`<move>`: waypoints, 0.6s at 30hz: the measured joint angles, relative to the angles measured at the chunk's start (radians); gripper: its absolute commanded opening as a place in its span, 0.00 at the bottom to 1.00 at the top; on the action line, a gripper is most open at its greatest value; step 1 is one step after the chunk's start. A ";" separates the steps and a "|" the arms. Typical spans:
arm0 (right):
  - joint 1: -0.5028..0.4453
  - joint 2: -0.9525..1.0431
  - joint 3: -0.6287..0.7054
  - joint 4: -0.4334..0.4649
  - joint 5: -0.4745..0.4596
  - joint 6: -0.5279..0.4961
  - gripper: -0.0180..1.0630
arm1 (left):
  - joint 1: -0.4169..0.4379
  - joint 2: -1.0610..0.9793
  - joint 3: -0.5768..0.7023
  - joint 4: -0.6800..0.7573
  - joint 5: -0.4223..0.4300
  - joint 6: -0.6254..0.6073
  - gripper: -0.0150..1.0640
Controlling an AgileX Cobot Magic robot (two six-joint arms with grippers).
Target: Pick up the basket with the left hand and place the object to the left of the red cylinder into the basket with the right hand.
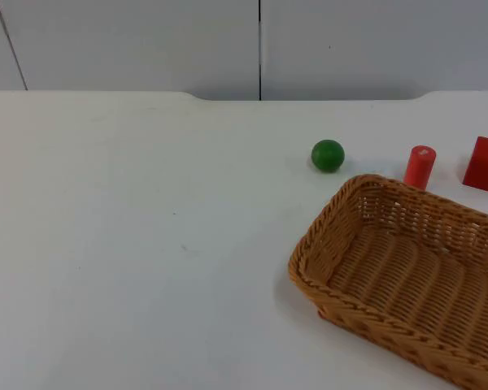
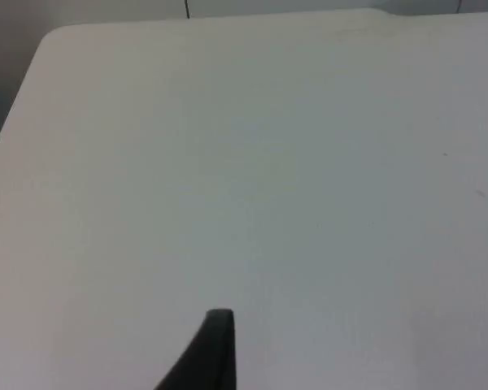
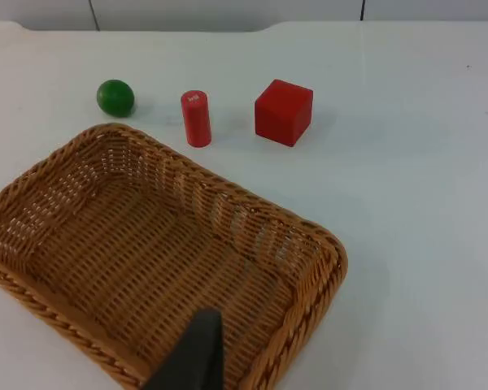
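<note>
Top view has basket (image 1: 407, 280), ball (image 1: 328, 155), cylinder (image 1: 420, 166), cube (image 1: 485, 164) on tabletop (image 1: 146, 244); right pincer (image 3: 191, 357) over basket, left pincer (image 2: 203, 357) over bare tabletop, openings unclear.

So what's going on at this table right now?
Nothing is being held yet. A brown wicker basket sits empty on the white table. Behind it stand a green ball, a red cylinder and a red cube. The right gripper hovers above the basket; the left gripper waits over bare table.
</note>
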 measured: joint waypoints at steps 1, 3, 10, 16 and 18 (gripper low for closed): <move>0.000 0.000 0.000 0.000 0.000 0.000 0.99 | 0.000 0.000 0.000 -0.007 0.000 0.000 0.99; 0.000 0.000 -0.008 0.003 0.000 0.000 0.99 | 0.000 0.000 0.000 -0.016 0.000 0.000 0.99; 0.000 0.135 -0.141 0.023 -0.016 0.000 0.99 | 0.000 0.127 -0.071 -0.042 -0.033 0.002 0.99; 0.000 0.358 -0.238 0.025 -0.047 0.000 0.99 | 0.000 0.322 -0.136 -0.051 -0.090 0.002 0.99; 0.000 0.398 -0.246 0.025 -0.059 0.000 0.99 | 0.000 0.361 -0.148 -0.058 -0.103 0.002 0.99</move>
